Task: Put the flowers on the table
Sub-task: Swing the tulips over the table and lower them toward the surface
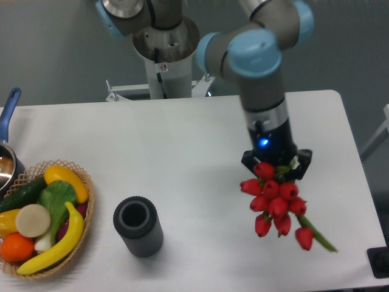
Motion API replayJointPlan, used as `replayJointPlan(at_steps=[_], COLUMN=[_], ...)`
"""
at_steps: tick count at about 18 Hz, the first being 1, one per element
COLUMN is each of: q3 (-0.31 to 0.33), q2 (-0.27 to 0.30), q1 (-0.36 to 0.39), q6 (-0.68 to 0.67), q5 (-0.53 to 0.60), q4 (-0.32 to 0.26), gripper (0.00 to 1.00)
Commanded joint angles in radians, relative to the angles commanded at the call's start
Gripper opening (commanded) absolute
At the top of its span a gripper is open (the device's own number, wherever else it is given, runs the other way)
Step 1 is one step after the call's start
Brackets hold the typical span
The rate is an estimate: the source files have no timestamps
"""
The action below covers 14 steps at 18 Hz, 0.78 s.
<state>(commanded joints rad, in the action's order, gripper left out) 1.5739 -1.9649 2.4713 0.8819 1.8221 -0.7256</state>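
Note:
The flowers (276, 204), a bunch of red tulips, hang from my gripper (276, 167) over the right part of the white table (182, 158). The heads point toward the table's front edge, and one green stem (319, 236) sticks out at the lower right. My gripper is shut on the bunch near its top; the stems and twine are mostly hidden under the gripper. I cannot tell whether the lowest tulips touch the tabletop.
A dark grey ribbed cylinder vase (138, 225) stands open-topped at front centre. A wicker basket (82, 243) of fruit and vegetables sits at the front left corner. A pot with a blue handle (9, 106) is at the left edge. The arm's base (164, 61) stands behind the table.

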Motion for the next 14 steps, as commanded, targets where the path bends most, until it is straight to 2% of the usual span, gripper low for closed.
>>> replayJointPlan(at_steps=[4,7,12,14], q3=[0.002,-0.002,-0.008,-0.005], q2=[-0.080,-0.138,-0.183,-0.196], q1=[-0.034,-0.054,-0.060,-0.060], q6=[0.026,0.026,0.028,0.028], q5=[0.107,0.114,0.102,0.102], q4=[0.003,0.005,0.006,0.008], gripper=[0.31,0.34,0.34,0.39])
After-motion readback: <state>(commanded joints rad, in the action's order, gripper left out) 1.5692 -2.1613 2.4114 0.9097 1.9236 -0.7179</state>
